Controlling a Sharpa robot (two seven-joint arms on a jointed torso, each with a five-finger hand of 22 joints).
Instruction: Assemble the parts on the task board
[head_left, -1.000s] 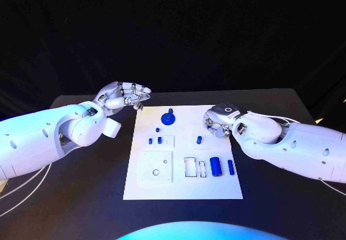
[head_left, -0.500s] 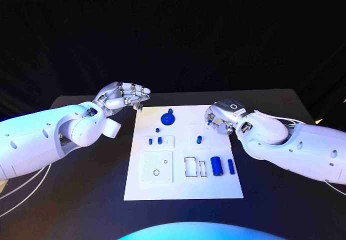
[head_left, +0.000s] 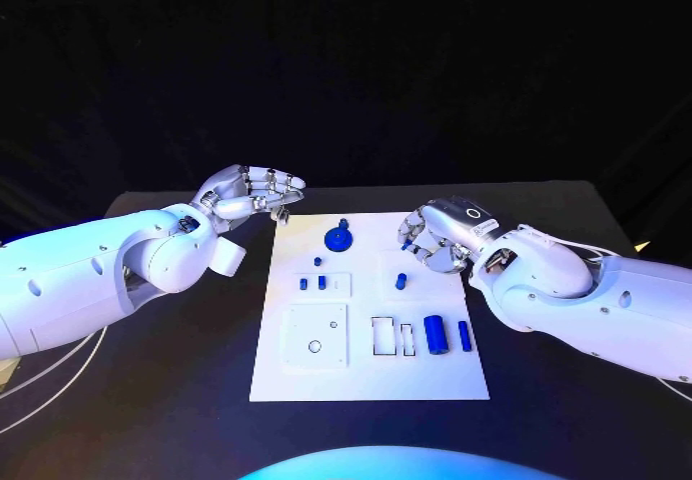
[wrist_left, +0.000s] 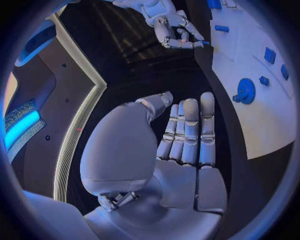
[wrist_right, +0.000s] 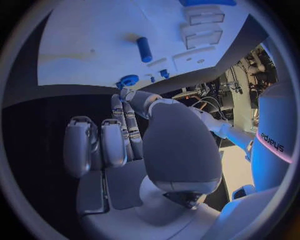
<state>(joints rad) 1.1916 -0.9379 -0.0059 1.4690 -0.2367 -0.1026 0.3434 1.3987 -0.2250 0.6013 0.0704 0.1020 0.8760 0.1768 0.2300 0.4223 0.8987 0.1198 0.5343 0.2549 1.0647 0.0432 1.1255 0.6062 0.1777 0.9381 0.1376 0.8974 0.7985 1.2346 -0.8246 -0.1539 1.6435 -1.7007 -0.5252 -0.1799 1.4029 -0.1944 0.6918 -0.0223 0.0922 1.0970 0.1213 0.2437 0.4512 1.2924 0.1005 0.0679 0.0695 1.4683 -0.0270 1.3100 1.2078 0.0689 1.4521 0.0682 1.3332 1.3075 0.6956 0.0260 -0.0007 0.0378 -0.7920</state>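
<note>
The white task board (head_left: 368, 375) lies in the middle of the black table. On it are a blue round knob (head_left: 338, 238), a small upright blue peg (head_left: 401, 281), a blue cylinder (head_left: 433, 333) and a narrow blue bar (head_left: 463, 335). My right hand (head_left: 436, 236) hovers over the board's far right edge and seems to pinch a small blue part (wrist_left: 205, 43) at its fingertips. In the left wrist view that right hand (wrist_left: 170, 27) is raised above the board. My left hand (head_left: 254, 191) hangs off the board's far left corner, fingers loosely curled, holding nothing.
Two small blue pieces (head_left: 312, 283) stand in a raised white block left of the peg. A white square plate with a hole (head_left: 313, 335) and two empty rectangular frames (head_left: 382, 335) sit on the board's near half. Bare black table lies on both sides.
My right hand has lifted and shifted toward the far side of the board, turning its fingers toward the knob. The left hand has barely moved.
</note>
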